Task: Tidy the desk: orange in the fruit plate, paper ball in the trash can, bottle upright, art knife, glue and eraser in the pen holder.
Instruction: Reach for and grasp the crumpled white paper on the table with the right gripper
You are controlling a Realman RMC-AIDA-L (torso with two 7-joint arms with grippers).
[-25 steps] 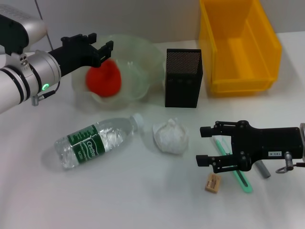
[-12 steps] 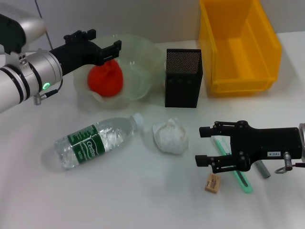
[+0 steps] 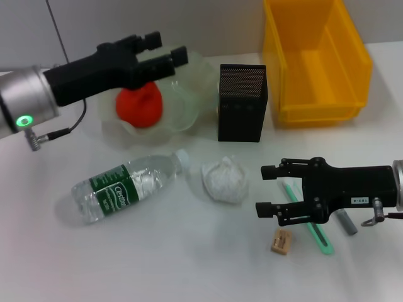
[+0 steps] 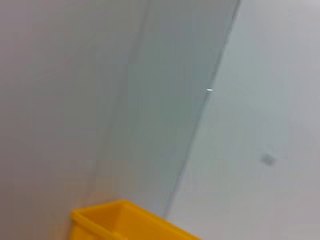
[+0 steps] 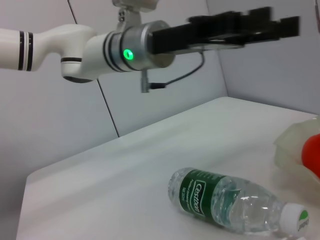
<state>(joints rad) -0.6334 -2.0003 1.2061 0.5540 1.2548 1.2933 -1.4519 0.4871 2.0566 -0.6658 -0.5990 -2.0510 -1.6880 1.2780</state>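
The orange (image 3: pixel 138 106) lies in the pale fruit plate (image 3: pixel 189 78) at the back left. My left gripper (image 3: pixel 165 50) is open and empty, raised above the plate; it also shows in the right wrist view (image 5: pixel 250 27). The bottle (image 3: pixel 126 185) lies on its side at front left, and shows in the right wrist view (image 5: pixel 230 202). The paper ball (image 3: pixel 224 180) lies at centre. My right gripper (image 3: pixel 264 190) is open, just right of the ball, above the green art knife (image 3: pixel 313 231). The eraser (image 3: pixel 281 241) and grey glue (image 3: pixel 346 223) lie by it. The black mesh pen holder (image 3: pixel 242 102) stands behind.
A yellow bin (image 3: pixel 315 60) stands at the back right, next to the pen holder; its corner shows in the left wrist view (image 4: pixel 115 222). A grey wall lies behind the white table (image 3: pixel 157 264).
My left gripper has risen and swung right, away from the orange, which stays in the plate. My right gripper has not moved.
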